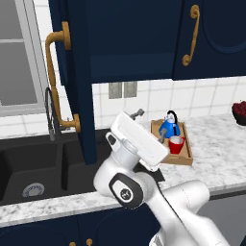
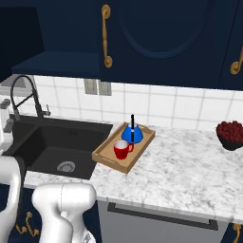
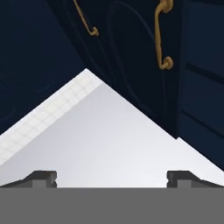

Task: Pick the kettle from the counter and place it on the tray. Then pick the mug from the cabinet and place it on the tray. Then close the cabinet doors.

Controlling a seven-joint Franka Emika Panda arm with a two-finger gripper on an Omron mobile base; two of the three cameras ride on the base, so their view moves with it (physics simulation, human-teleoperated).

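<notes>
Nearest the base, the white arm rises with its hand raised and tilted upward. In the hand view the jaws (image 3: pixel 112 177) stand spread wide with nothing between them, the two dark tips well apart and aimed up at the navy cabinet fronts and their brass handles.

Just beyond the arm, at about ten o'clock in the left base view, one of the cabinet doors (image 1: pixel 77 72) hangs swung out over the black sink (image 1: pixel 33 168), its long curved brass handle (image 1: pixel 57 81) facing left. The cabinet (image 2: pixel 52 66) behind it shows its navy inner shelf bare.

Farther back, at about one o'clock from the arm, the tray (image 2: pixel 124 149) lies on the table (image 2: pixel 190 166) just beside the sink. On it the kettle (image 2: pixel 132 133) stands upright at the far end and the mug (image 2: pixel 121 150) upright at the near end, close together. Judging from that, both placements are done and only the closing remains.

The main risk is in that step: the open door juts far out, so a push landing near the hinge or glancing off the handle could slip and leave it ajar. A wide swing of the elbow could also sweep low toward the tray and knock the mug.

At the far right a dark bowl of red fruit (image 2: pixel 231 134) sits on the table.
</notes>
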